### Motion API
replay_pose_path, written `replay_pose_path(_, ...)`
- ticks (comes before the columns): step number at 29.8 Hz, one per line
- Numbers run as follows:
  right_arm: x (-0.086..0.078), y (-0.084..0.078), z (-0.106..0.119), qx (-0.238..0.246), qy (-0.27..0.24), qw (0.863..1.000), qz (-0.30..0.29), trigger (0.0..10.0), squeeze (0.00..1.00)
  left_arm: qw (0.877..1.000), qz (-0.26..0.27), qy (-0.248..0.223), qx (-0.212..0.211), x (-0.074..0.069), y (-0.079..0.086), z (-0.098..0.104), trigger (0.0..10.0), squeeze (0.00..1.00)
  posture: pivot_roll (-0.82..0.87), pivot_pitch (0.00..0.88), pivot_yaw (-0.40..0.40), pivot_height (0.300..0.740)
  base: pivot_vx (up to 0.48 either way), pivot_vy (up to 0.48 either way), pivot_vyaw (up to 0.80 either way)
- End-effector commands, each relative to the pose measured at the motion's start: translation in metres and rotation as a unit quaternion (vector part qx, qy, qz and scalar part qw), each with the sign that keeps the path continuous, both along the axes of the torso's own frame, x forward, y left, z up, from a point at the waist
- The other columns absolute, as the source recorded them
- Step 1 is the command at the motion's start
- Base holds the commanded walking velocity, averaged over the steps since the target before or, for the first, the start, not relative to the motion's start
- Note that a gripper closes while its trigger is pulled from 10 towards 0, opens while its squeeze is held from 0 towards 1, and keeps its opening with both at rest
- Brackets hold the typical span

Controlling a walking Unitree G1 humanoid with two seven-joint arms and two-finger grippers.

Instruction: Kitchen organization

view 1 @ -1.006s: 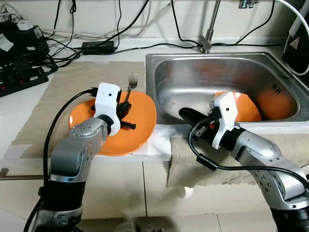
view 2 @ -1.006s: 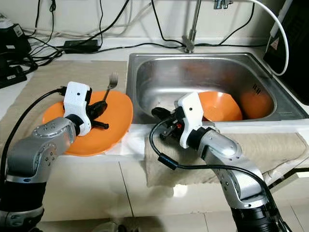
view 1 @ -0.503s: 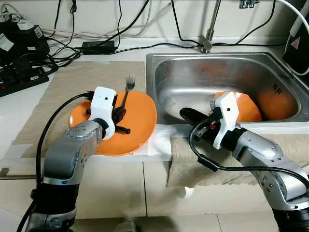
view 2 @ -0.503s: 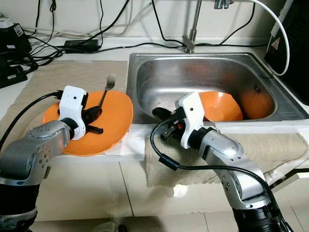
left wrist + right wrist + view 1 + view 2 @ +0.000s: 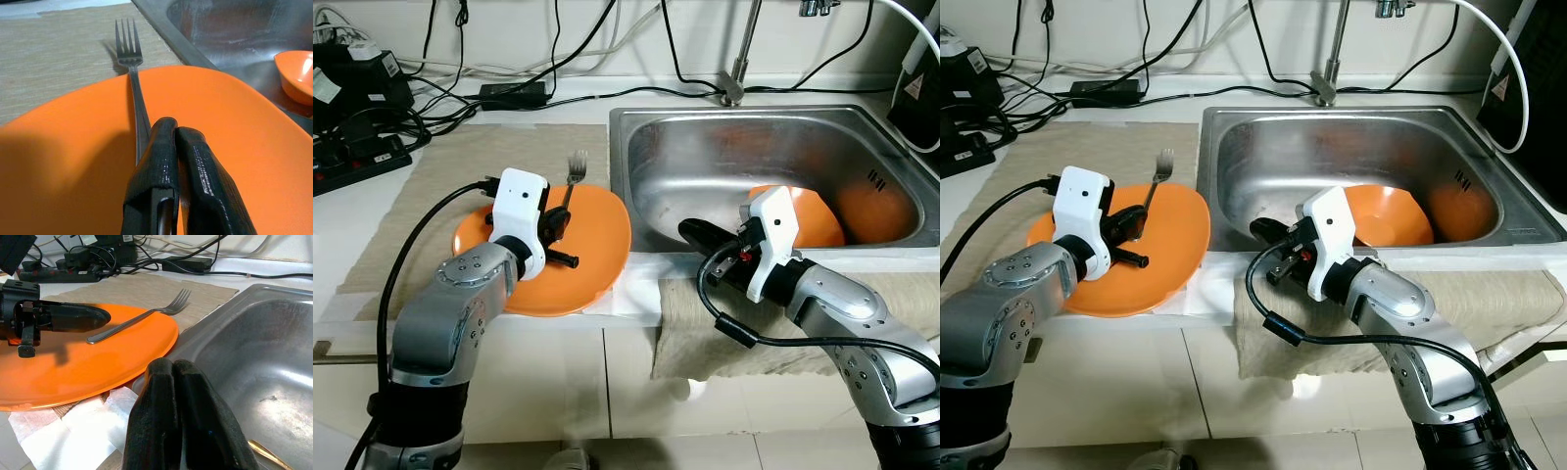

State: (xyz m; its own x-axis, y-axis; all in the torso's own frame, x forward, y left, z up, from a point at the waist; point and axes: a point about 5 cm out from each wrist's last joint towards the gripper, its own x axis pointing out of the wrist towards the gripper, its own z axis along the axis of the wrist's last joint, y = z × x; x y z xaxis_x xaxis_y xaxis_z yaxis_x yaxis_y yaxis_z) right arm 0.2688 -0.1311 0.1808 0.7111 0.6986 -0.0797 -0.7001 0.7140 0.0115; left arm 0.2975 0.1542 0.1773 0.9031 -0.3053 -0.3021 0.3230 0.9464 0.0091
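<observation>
Orange catches the eye first: a wide orange plate [image 5: 592, 245] lies on the beige mat [image 5: 440, 176] left of the sink, its right edge near the sink's rim. A silver fork [image 5: 132, 83] rests across the plate, handle on the orange, tines poking past the far edge over the mat. The left gripper [image 5: 172, 142] hangs over the plate's middle with its two black fingers pressed together, nothing between them; the fork's handle runs just beside and under the fingertips, though whether they touch it I cannot tell. In the right wrist view that same gripper shows as a dark shape low over the plate, just short of the handle's end.

Over to the steel sink [image 5: 705, 157]. An orange bowl [image 5: 1391, 217] sits in its near right part, and its orange reflection shows in the sink's right wall. The right gripper [image 5: 180, 377] is at the sink's front left edge, fingers closed on each other and holding nothing, pointing toward the plate. A thin gold-coloured utensil [image 5: 266, 455] lies on the sink floor below it.

White paper [image 5: 63, 423] peeks from under the plate's near edge. A beige towel [image 5: 901, 294] drapes over the surface in front of the sink. Behind, black cables [image 5: 558, 59] and a power strip [image 5: 357, 162] crowd the back of the surface, and the faucet stem [image 5: 736, 59] rises behind the sink.
</observation>
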Motion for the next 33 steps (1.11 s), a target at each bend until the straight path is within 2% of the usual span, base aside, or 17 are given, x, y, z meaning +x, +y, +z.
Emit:
replay_pose_path(1, -0.001, -0.002, 0.002, -0.006, -0.004, 1.000, -0.002, 10.0, 0.00, 1.000, 0.016, -0.001, 0.009, 0.005, 0.004, -0.001, 10.0, 1.00, 0.03, 0.008, 0.033, 0.740, 0.000, 0.000, 0.00)
replay_pose_path(17, -0.007, 0.001, 0.011, -0.002, -0.013, 1.000, 0.008, 10.0, 0.00, 0.999, 0.034, -0.003, 0.020, 0.025, 0.010, -0.002, 10.0, 1.00, 0.00, 0.008, 0.034, 0.740, 0.000, 0.000, 0.00)
replay_pose_path(25, -0.006, 0.002, 0.012, -0.002, -0.014, 1.000, 0.010, 10.0, 0.00, 0.999, 0.028, 0.019, 0.018, 0.028, 0.009, -0.007, 10.0, 1.00, 0.01, 0.008, 0.035, 0.740, 0.000, 0.000, 0.00)
replay_pose_path(33, -0.006, 0.002, 0.012, -0.003, -0.014, 1.000, 0.009, 10.0, 0.00, 0.999, 0.026, 0.013, 0.025, 0.031, 0.009, -0.008, 10.0, 1.00, 0.00, 0.006, 0.036, 0.740, 0.000, 0.000, 0.00)
